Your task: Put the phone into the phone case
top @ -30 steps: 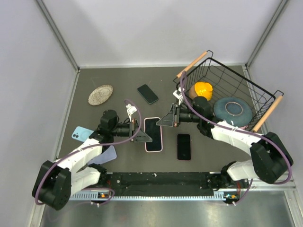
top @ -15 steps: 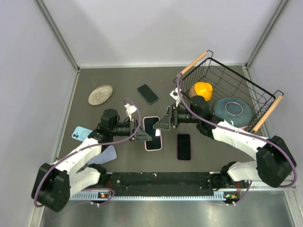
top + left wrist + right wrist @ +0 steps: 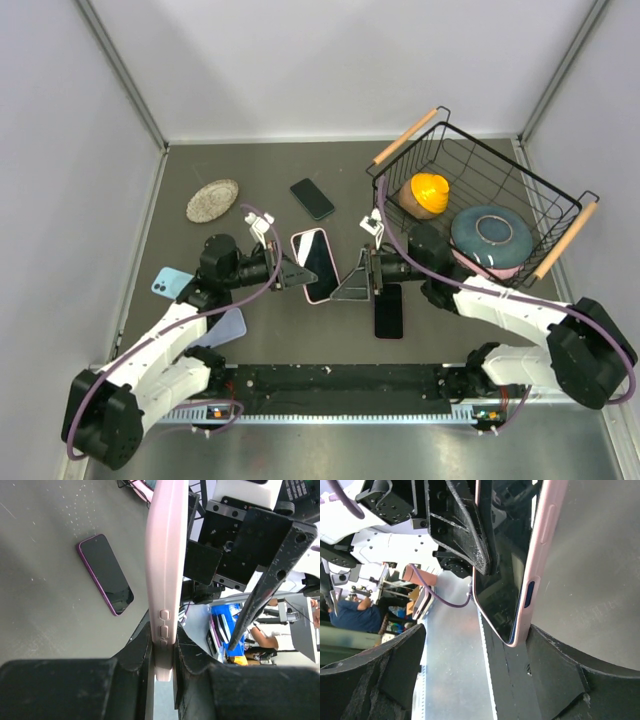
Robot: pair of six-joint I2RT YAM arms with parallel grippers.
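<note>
Dark grey tabletop (image 3: 250, 170): left gripper (image 3: 285, 272) clamps black phone in pink case (image 3: 313, 262) by its edge, raised and tilted; right gripper (image 3: 355, 285) spread wide beside it, gripping nothing.

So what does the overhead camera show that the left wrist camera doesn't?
Only overhead: the woven coaster and a light blue case. Only the left wrist: the raised side buttons on the pink case. Both: that pink case clamped in the left gripper, with the right gripper beside it.
</note>
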